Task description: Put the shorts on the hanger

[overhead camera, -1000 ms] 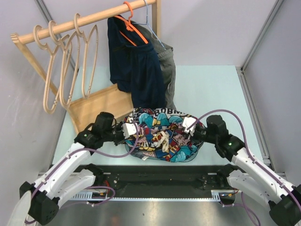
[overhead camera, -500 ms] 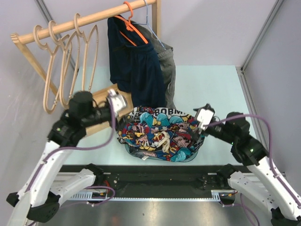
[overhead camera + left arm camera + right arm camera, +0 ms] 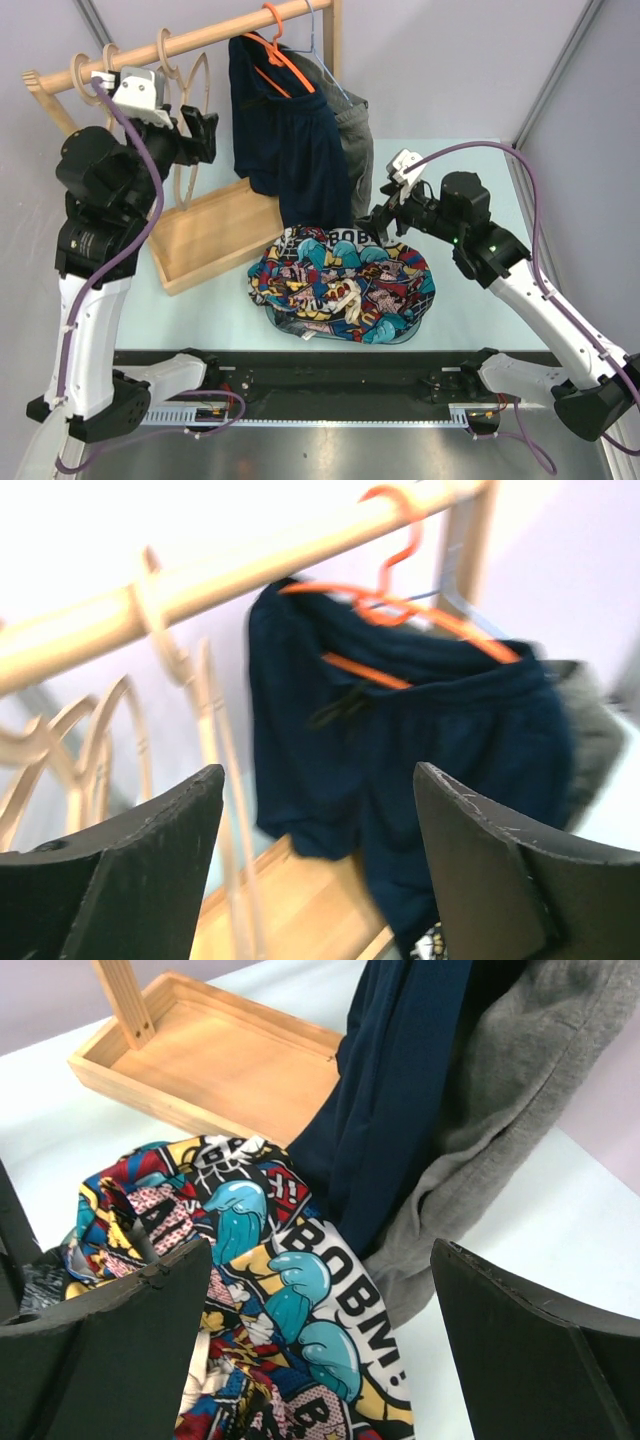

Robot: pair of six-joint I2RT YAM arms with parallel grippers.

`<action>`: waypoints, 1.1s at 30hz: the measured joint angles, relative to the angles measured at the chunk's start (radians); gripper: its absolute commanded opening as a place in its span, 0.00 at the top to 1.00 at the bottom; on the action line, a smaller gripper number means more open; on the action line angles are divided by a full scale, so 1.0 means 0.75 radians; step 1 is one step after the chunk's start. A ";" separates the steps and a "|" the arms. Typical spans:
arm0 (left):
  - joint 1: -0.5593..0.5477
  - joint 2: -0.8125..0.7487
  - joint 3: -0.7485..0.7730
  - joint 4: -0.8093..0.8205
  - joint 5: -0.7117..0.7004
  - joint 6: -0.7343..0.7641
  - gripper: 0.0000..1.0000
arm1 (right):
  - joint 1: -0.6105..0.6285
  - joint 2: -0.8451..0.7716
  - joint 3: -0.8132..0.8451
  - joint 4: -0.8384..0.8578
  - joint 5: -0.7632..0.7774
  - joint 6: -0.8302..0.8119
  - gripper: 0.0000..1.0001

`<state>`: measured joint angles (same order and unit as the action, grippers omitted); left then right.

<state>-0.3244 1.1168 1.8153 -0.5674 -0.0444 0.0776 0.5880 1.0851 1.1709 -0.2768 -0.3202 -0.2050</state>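
Observation:
The comic-print shorts (image 3: 345, 285) lie in a crumpled heap on the table, with nothing holding them. In the right wrist view the shorts (image 3: 250, 1290) spread below my right gripper (image 3: 325, 1250), which hovers open above their far edge. From above, that right gripper (image 3: 385, 218) sits just right of the hanging clothes. My left gripper (image 3: 205, 135) is raised to the rail, open and empty, beside the rightmost beige wooden hanger (image 3: 190, 115). In the left wrist view the hanger (image 3: 215, 770) is blurred, just inside the left finger of the left gripper (image 3: 320, 780).
Two more wooden hangers (image 3: 105, 75) hang on the wooden rail (image 3: 215, 37), partly behind my left arm. A navy garment (image 3: 290, 140) on an orange hanger (image 3: 275, 45) and a grey cloth (image 3: 357, 135) hang near the right end of the rail. The rack's wooden tray base (image 3: 210, 235) lies left of the shorts.
Both grippers let go of the shorts and opened. My left arm swung up to the hangers on the rail. The right arm lifted back toward the hanging clothes.

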 measured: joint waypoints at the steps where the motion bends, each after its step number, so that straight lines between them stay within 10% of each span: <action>1: 0.003 0.009 0.000 -0.003 -0.043 0.000 0.23 | 0.001 0.002 0.003 0.000 0.000 0.006 0.04; 15: 0.044 0.200 -0.016 -0.109 -0.357 0.001 0.35 | 0.012 -0.009 0.030 0.028 0.013 0.027 0.04; 26: 0.120 0.262 -0.037 -0.123 -0.349 -0.035 1.00 | 0.015 -0.011 0.030 0.029 0.018 0.018 0.05; 33: 0.130 0.238 -0.037 -0.052 -0.289 -0.030 1.00 | 0.015 -0.011 0.030 0.030 0.018 0.003 0.05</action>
<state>-0.2268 1.2953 1.7874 -0.6067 -0.2615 0.0555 0.5995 1.0767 1.1934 -0.2546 -0.3069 -0.2031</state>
